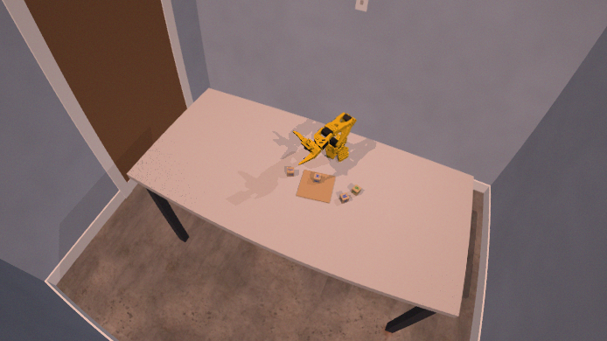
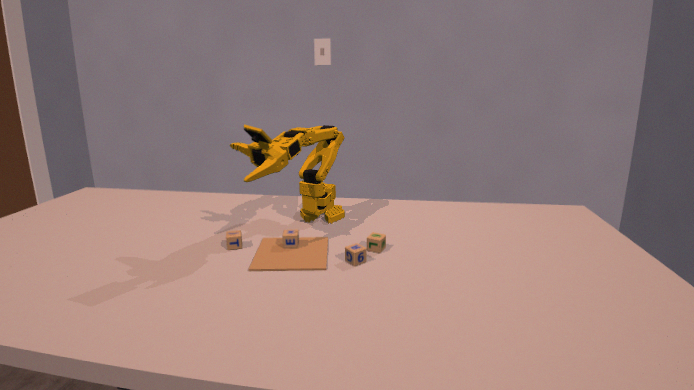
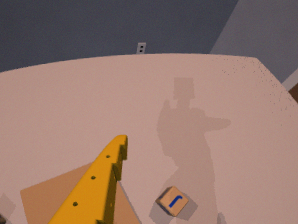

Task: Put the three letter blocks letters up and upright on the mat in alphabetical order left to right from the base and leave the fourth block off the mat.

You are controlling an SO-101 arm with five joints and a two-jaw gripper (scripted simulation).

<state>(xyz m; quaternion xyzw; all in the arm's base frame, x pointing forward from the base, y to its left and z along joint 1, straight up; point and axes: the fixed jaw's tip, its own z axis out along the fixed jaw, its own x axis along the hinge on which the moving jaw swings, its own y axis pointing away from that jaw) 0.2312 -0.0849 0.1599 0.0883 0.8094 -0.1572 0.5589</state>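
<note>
A brown mat (image 2: 289, 260) lies flat on the table in front of my base; it also shows in the top view (image 1: 316, 185). One wooden block (image 2: 290, 237) with blue marks sits on the mat's far edge. A second block (image 2: 233, 239) lies off the mat to its left and shows in the wrist view (image 3: 173, 201) with a blue letter on top. Two more blocks lie off the mat to its right, one with blue marks (image 2: 355, 254) and one with a green letter (image 2: 376, 242). My gripper (image 2: 245, 160) is open and empty, high above the table over the left block.
My yellow base (image 2: 317, 201) stands just behind the mat. The table's left edge is far from the blocks. A door (image 1: 89, 51) is beyond the table's left end.
</note>
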